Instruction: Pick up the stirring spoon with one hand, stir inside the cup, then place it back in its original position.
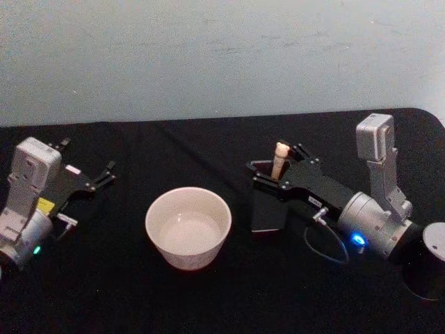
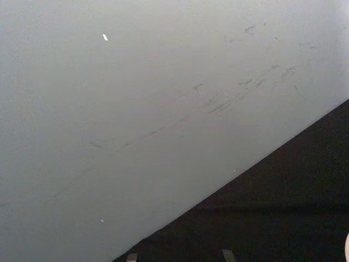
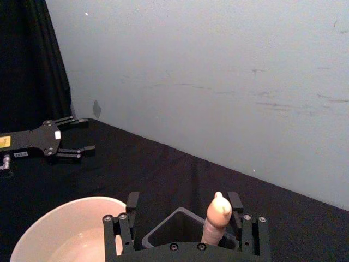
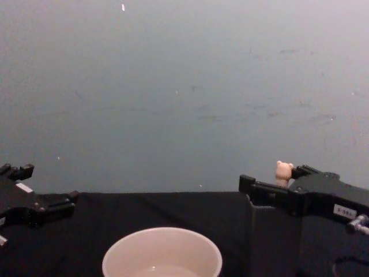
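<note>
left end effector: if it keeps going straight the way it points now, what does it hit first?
Likely nothing on the table: the open left end effector points toward the back edge, past the cup, so the pale wall seems first, though depth is unclear.

The head view looks down from above onto the table (image 1: pixel 208 306), taking in the cup (image 1: pixel 188 227) and dark holder (image 1: pixel 270 202). The chest view sits low, facing the wall (image 4: pixel 184 86) across the same cup. The right wrist view looks close over its claw (image 3: pixel 185 215) at both; the left wrist view faces wall and table edge
</note>
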